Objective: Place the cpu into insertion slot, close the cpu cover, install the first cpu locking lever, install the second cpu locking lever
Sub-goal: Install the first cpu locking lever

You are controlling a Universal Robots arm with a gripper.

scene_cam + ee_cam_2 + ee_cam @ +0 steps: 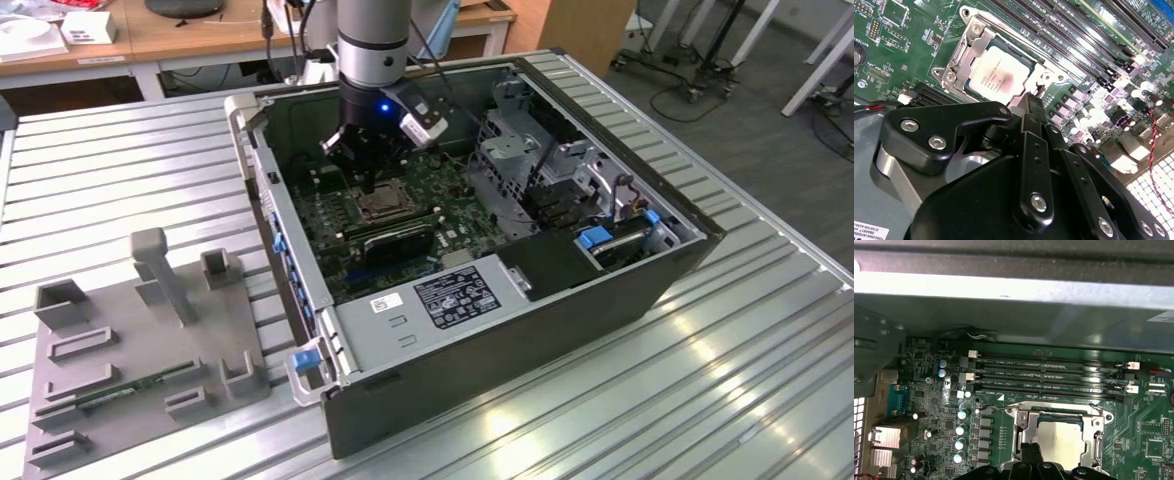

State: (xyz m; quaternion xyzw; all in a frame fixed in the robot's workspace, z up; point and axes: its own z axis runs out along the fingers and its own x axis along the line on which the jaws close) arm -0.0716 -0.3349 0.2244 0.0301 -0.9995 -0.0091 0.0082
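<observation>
Silvery cpu (998,75) seated, fingers (1030,114) just beside it

Small flat square cpu (999,75), pale silver-beige metal top, faint print on face: seated flat in slot, level with board, showing through cover's cut-out in both wrist views.

Square insertion slot (380,204), silvery metal rim: on green motherboard inside open case, just beside long black memory slots.

Thin square silvery metal cpu cover (970,47), large square cut-out centre: folded down flat over chip's edges, framing it on every visible side.
</observation>
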